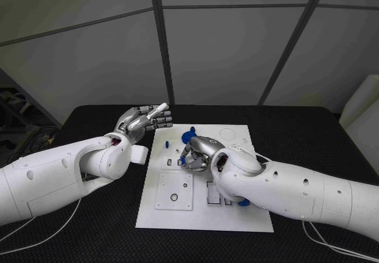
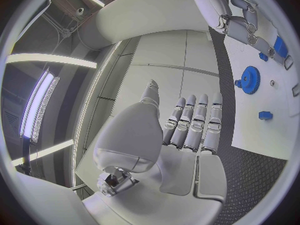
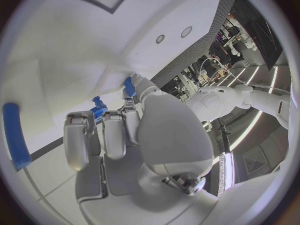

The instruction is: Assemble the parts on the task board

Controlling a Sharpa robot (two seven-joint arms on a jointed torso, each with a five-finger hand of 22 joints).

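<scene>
White task board carries one blue gear; left hand spread, empty; right hand pinches a blue part.

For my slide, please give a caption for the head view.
Right hand works on the task board; left hand hovers open beside it.

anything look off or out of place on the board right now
Nothing stands out. The task board lies flat and square on the table, with blue parts on it. The right hand works low over its middle, and the left hand is raised beside its far left corner, holding nothing.
</scene>
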